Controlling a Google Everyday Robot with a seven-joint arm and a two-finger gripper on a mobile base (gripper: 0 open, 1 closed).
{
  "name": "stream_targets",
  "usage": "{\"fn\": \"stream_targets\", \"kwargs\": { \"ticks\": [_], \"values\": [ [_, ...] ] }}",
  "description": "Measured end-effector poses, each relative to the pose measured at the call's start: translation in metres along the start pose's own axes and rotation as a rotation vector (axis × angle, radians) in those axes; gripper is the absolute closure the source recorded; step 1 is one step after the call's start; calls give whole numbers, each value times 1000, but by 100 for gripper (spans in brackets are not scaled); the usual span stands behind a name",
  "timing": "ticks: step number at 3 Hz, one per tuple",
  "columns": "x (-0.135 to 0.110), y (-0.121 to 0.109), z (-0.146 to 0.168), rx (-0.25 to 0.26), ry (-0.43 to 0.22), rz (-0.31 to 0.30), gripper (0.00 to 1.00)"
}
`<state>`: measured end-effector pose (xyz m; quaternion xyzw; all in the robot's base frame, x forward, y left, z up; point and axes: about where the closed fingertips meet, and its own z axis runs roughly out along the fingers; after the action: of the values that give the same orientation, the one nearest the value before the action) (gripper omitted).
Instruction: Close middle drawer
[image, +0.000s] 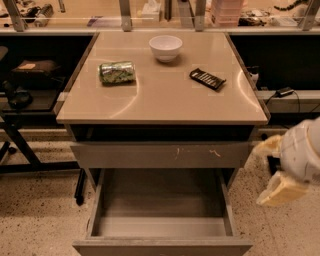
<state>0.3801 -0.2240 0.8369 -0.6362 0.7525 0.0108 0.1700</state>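
Observation:
The middle drawer (162, 246) is pulled far out at the bottom of the view. It has a plain grey front and a deep empty tray (160, 200) as wide as the cabinet. Above it is the grey drawer front with yellowish scratch marks (160, 155), pushed in. My gripper (258, 175) hangs at the right, beside the cabinet's right front corner, to the right of the open drawer. Its cream fingers (280, 192) stand apart and hold nothing. It touches neither drawer.
On the cabinet top (160, 107) are a white bowl (165, 47), a green can on its side and a black flat object (207, 78). Dark shelving stands to the left (30, 90) and right (285, 75). Speckled floor (35, 220) lies on both sides.

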Motion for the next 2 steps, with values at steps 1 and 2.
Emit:
{"fn": "stream_targets", "kwargs": {
  "ticks": [1,2],
  "values": [
    [32,40,82,-91,2,-15,57],
    [38,56,96,-124,9,-7,80]
  ]
}}
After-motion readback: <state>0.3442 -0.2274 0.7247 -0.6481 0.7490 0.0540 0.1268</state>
